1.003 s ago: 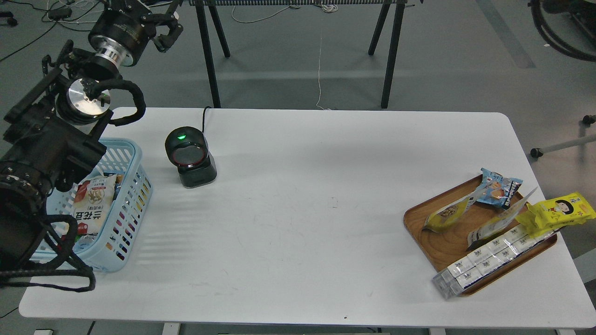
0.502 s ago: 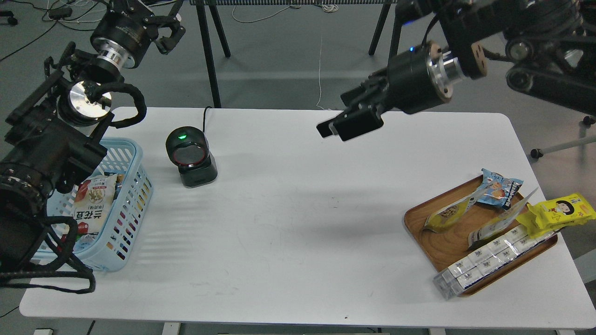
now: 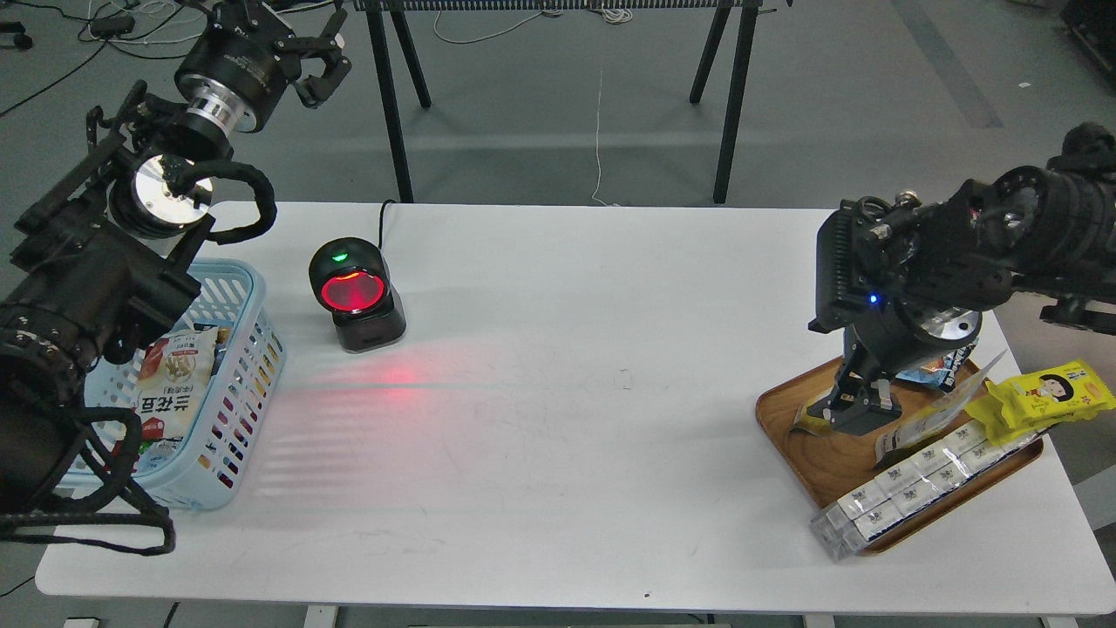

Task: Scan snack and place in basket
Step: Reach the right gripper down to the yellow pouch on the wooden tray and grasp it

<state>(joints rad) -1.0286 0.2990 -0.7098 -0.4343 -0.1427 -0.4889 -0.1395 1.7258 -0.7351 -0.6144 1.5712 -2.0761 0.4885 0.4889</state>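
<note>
Yellow-fronted flat snack pouch (image 3: 806, 422) lying on brown wooden tray (image 3: 789, 436) at table's right, mostly hidden under right gripper (image 3: 859, 410); finger state impossible to tell. Left gripper (image 3: 316, 63) raised beyond light blue slotted plastic basket (image 3: 248, 349), fingers spread, empty. Black scanner (image 3: 356, 294) glowing red.

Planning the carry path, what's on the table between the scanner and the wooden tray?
Head view: only bare white tabletop between scanner and tray.

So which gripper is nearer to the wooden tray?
Right. The right gripper is down over the tray's left part, among the snacks. The left gripper is far off, raised beyond the table's far left corner.
</note>
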